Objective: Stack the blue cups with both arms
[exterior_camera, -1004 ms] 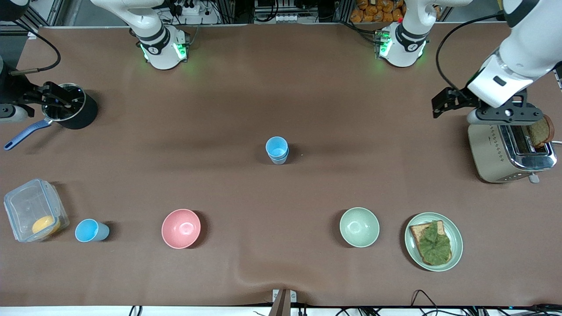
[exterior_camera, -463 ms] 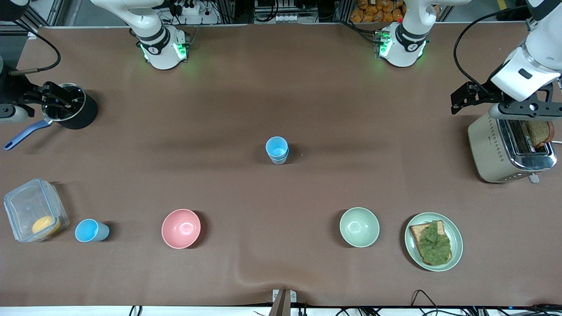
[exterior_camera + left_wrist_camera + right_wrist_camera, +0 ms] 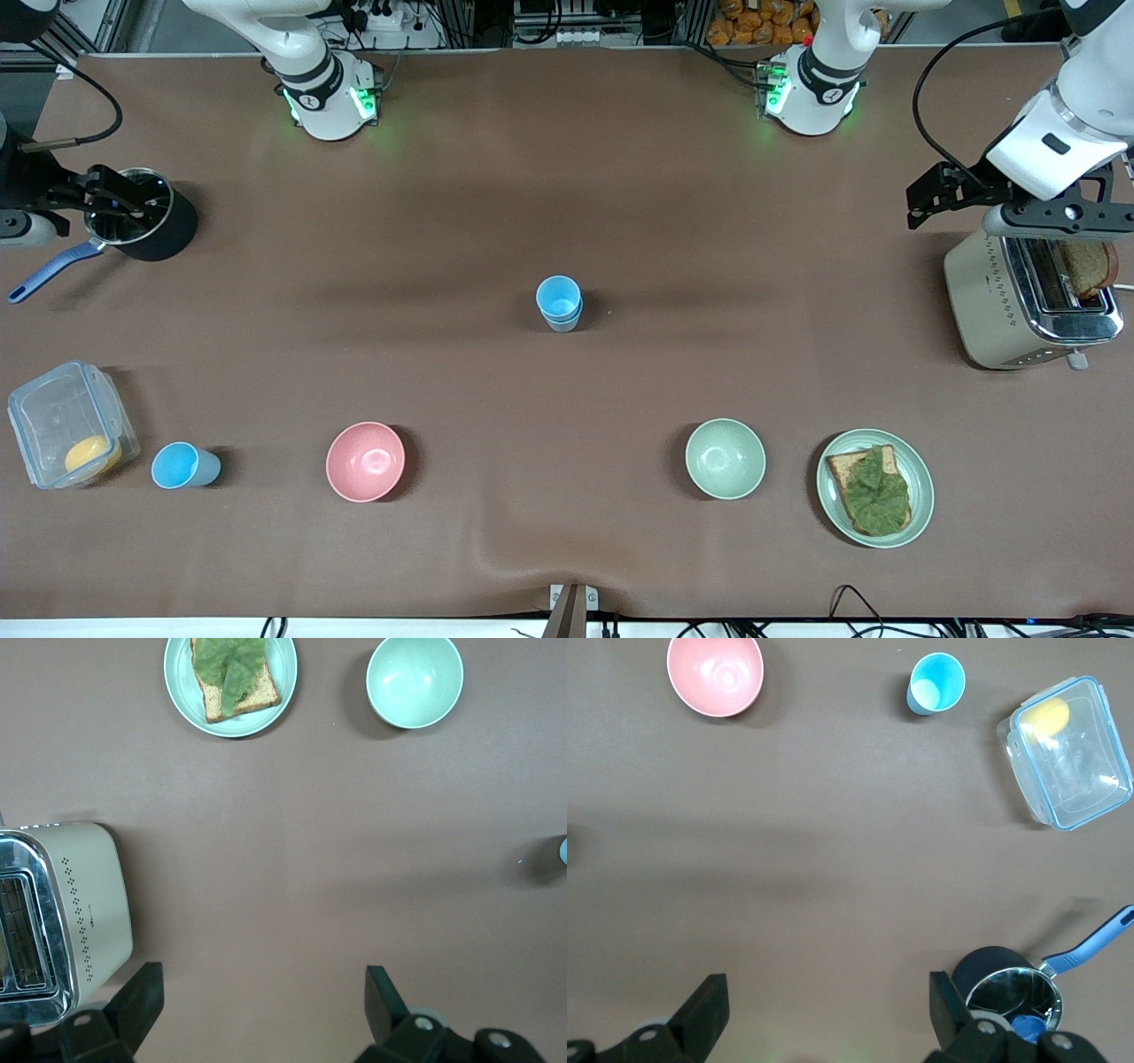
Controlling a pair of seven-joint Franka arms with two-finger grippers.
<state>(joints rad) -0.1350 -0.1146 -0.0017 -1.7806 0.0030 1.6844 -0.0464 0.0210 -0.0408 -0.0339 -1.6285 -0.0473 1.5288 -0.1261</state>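
Observation:
Two blue cups stand stacked, one in the other, at the middle of the table; a sliver of them shows at the edge of the left wrist view. A third blue cup stands alone toward the right arm's end, between the pink bowl and a plastic box; it also shows in the right wrist view. My left gripper hangs over the toaster, open and empty. My right gripper hangs over a black pot, open and empty.
Pink bowl and pale green bowl sit nearer the camera than the stack. A plate with toast and lettuce, a toaster, a black pot with a blue handle and a clear box stand near the table's ends.
My left arm has drawn back toward its end of the table, over the toaster, and has nearly stopped. The right arm and the cups have not moved.

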